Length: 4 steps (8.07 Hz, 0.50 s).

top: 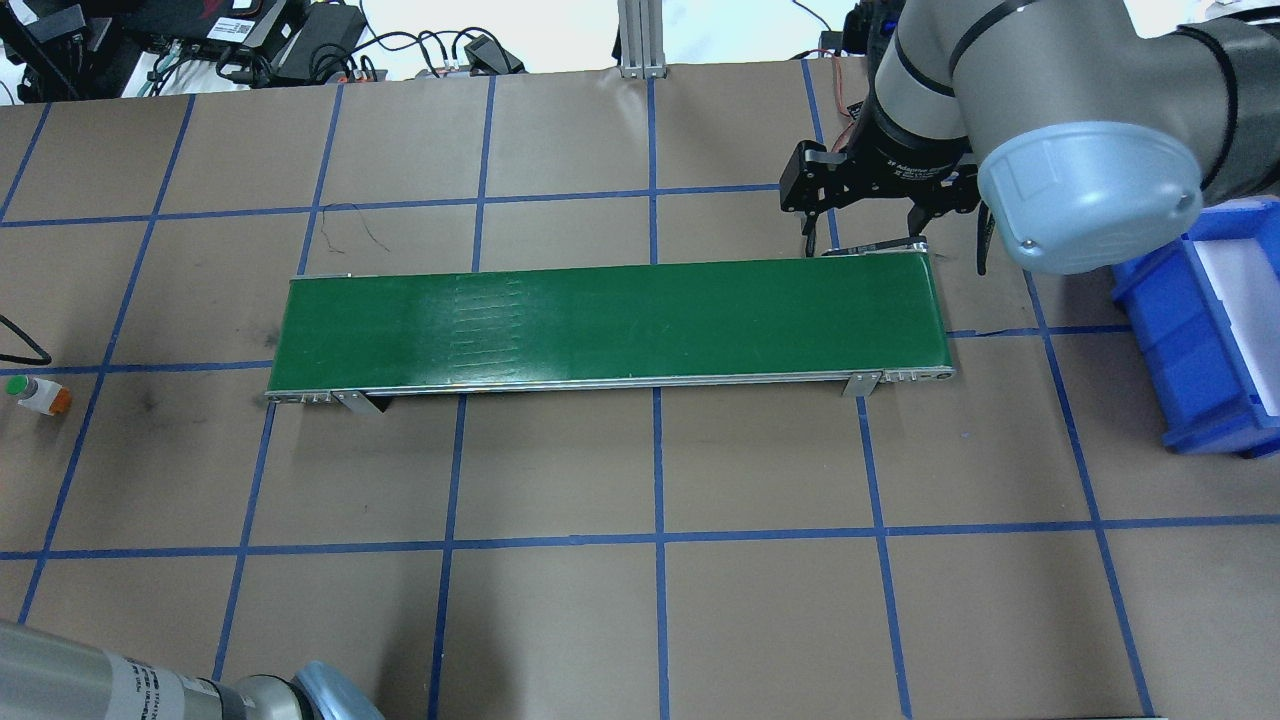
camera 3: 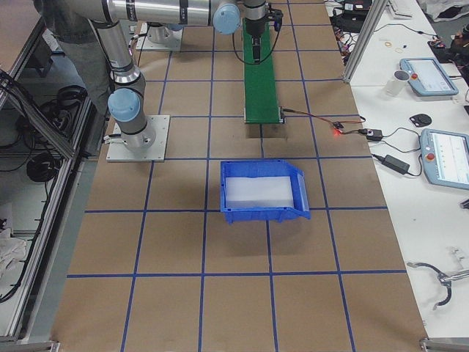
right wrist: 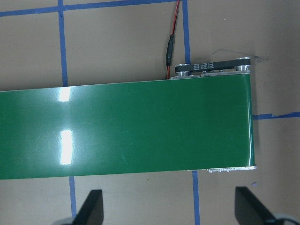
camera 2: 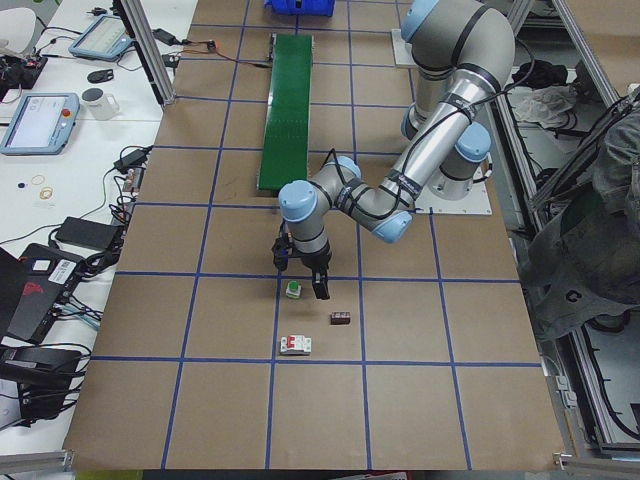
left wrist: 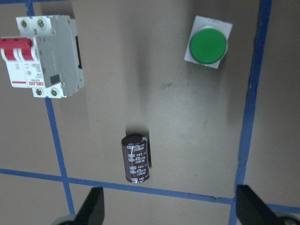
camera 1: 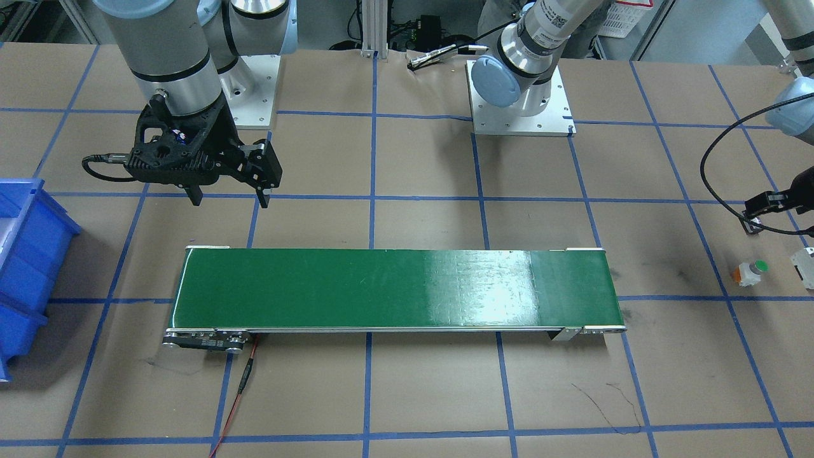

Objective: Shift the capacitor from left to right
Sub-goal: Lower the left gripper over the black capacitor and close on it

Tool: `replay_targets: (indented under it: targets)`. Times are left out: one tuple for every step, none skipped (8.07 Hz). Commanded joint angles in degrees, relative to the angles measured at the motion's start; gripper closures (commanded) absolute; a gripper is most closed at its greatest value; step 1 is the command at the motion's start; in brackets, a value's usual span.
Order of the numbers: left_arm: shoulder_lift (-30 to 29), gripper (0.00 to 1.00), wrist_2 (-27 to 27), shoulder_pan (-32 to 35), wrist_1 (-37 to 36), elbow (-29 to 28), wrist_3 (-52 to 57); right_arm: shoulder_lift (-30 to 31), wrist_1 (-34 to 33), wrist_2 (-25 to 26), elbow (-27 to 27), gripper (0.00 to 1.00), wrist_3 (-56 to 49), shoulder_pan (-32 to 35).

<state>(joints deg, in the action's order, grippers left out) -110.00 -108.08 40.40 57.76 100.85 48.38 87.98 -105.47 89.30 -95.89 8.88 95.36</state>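
Note:
The capacitor, a stubby dark cylinder, lies on its side on the brown paper, its lower end at a blue tape line. It also shows in the exterior left view. My left gripper is open and empty and hangs above it, and the capacitor lies between the fingers, nearer the left one. My right gripper is open and empty. It hovers at the far edge of the green conveyor belt, at its right end, and the right wrist view shows that end.
A green-capped button and a white breaker with red switches lie near the capacitor. A blue bin stands beyond the belt's right end. A red wire runs from the belt's motor.

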Motion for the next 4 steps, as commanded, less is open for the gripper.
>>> replay_targets:
  targets:
    - [-2.39, 0.01, -0.82, -1.37, -1.15, 0.40, 3.29, 0.09, 0.09, 0.00, 0.00, 0.00, 0.00, 0.00]
    - [-3.28, 0.01, -0.65, -3.38, -2.46, 0.40, 5.56, 0.09, 0.09, 0.00, 0.00, 0.00, 0.00, 0.00]
    - [-3.72, 0.01, 0.49, -4.53, -2.74, 0.49, 5.93, 0.00, 0.00, 0.00, 0.00, 0.00, 0.00, 0.00]
    - [-4.86, 0.01, 1.54, -5.15, -3.00, 0.31, 6.02, 0.09, 0.00, 0.00, 0.00, 0.00, 0.00, 0.00]
